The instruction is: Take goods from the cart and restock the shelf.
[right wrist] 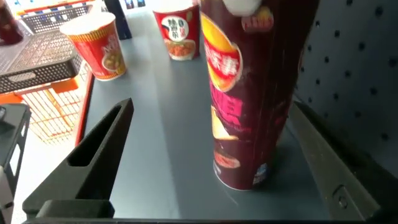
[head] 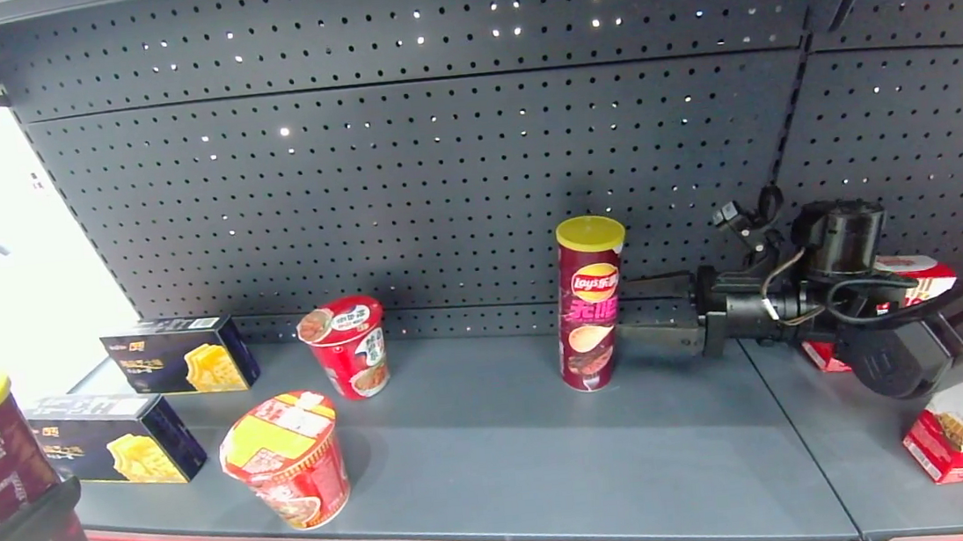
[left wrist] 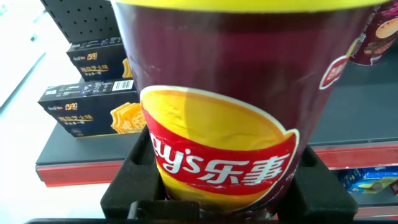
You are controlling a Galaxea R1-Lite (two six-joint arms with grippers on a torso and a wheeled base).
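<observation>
- Head view: forward and down onto the shelf point(head: 482, 456)
- Left wrist view: close against the held can point(left wrist: 217, 93)
- Right wrist view: low along the shelf, sharing the standing can point(right wrist: 249, 106) with head view

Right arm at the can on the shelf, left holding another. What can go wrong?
The shelf can stands just ahead of the right gripper's open jaws, nearer one; a skewed advance may tip it. The second can in the left gripper needs a spot, and noodle cups and boxes crowd that side of the shelf.
</observation>
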